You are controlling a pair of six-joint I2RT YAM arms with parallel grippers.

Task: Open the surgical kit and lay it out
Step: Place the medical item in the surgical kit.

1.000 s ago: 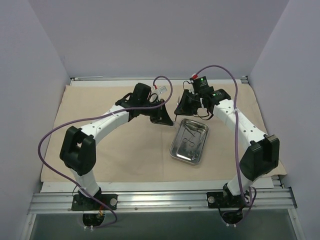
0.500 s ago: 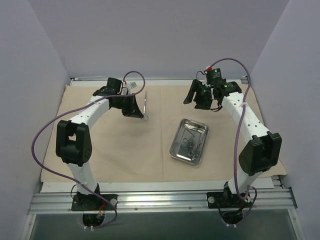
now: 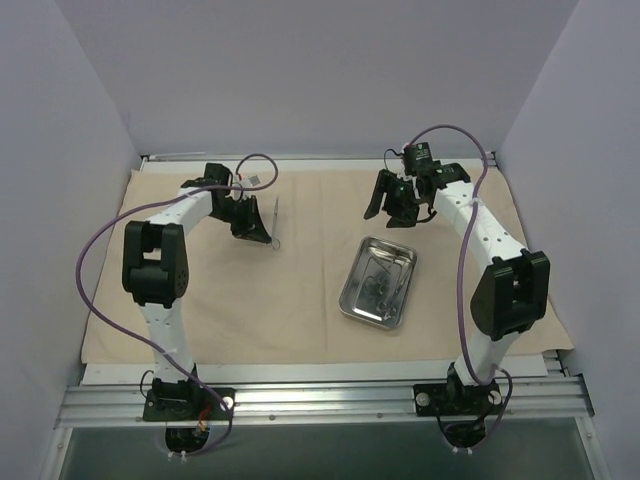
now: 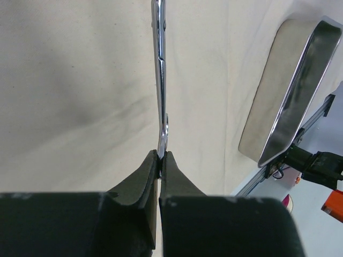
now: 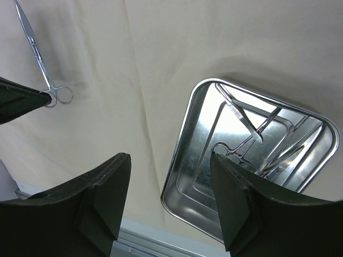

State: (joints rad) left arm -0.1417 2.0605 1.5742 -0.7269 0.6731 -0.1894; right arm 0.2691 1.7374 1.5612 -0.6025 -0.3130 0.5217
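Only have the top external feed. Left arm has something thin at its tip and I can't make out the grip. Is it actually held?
Observer: Yes. The left wrist view shows the left fingers shut on the instrument at its ring-handle end, tips pointing away.
Operator: Right side holding anything?
Observer: No. The right wrist view shows the right fingers apart with nothing between them.
Operator: How many pieces not yet laid out?
Observer: The right wrist view shows at least two ring-handled instruments lying crossed in the tray. The exact count is unclear.
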